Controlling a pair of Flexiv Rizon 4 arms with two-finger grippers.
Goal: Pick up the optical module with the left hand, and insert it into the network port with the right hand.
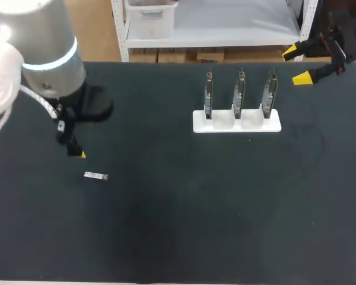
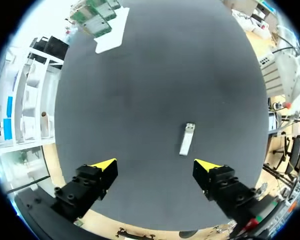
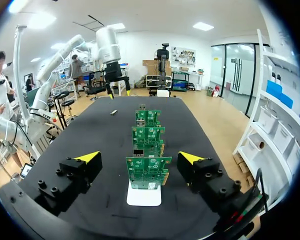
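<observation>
The optical module (image 1: pixel 96 176), a small silver bar, lies flat on the black table at the left. In the left wrist view the module (image 2: pixel 187 139) is just ahead of my left gripper (image 2: pixel 157 167), slightly toward one finger; the fingers stand open and touch nothing. My left gripper (image 1: pixel 77 153) hangs just above and behind the module. A white base (image 1: pixel 237 121) holds three upright green circuit boards (image 3: pixel 148 170) with network ports. My right gripper (image 1: pixel 298 65) is open at the far right edge, behind the boards, and in its own view my right gripper (image 3: pixel 139 159) faces the nearest board.
The black mat (image 1: pixel 184 202) covers the whole table. The board stand sits at the back right, with the rest of the mat bare around the module. My left arm (image 3: pixel 110 55) shows across the table in the right wrist view.
</observation>
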